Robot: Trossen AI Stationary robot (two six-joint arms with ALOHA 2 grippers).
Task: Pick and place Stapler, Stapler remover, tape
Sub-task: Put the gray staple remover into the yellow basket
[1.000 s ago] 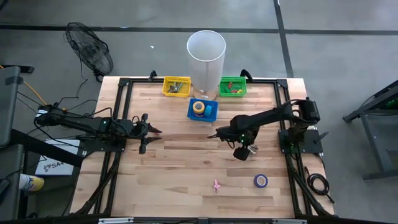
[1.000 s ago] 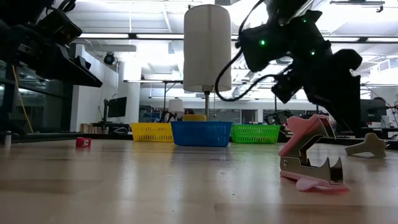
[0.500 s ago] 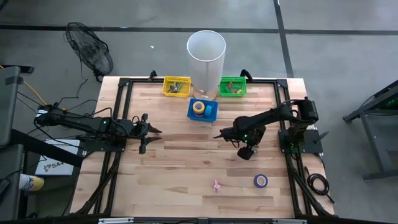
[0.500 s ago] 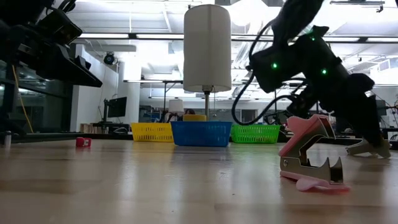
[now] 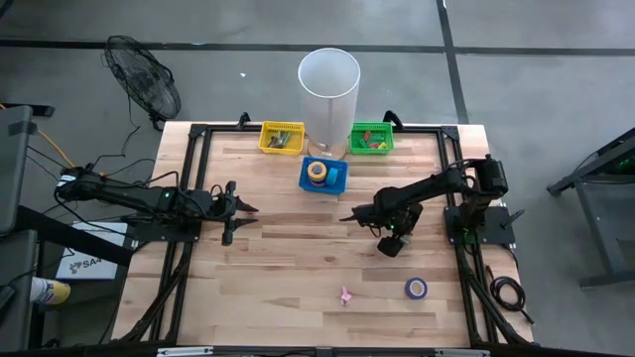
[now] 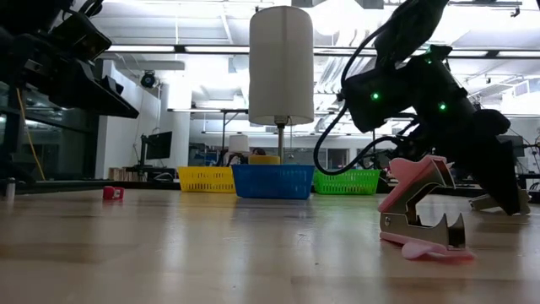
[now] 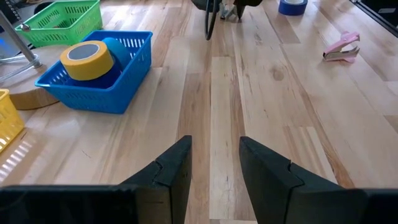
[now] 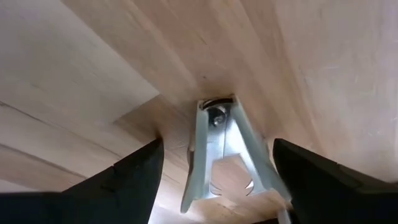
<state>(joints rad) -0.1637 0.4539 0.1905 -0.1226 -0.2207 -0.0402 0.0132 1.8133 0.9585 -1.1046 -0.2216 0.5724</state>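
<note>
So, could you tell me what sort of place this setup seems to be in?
Most likely a robotics lab or workshop. A framed wooden table stands on a bare concrete floor, a fan sits beside it, and the low view shows a large open room with ceiling strip lights and more workstations behind.

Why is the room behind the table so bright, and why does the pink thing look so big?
Low view: ceiling lights glare white behind the dark right arm, and the pink staple remover sits nearest the camera, so it looms large. Right wrist view: a bright patch of light falls on the wood beside the metal stapler remover.
</note>
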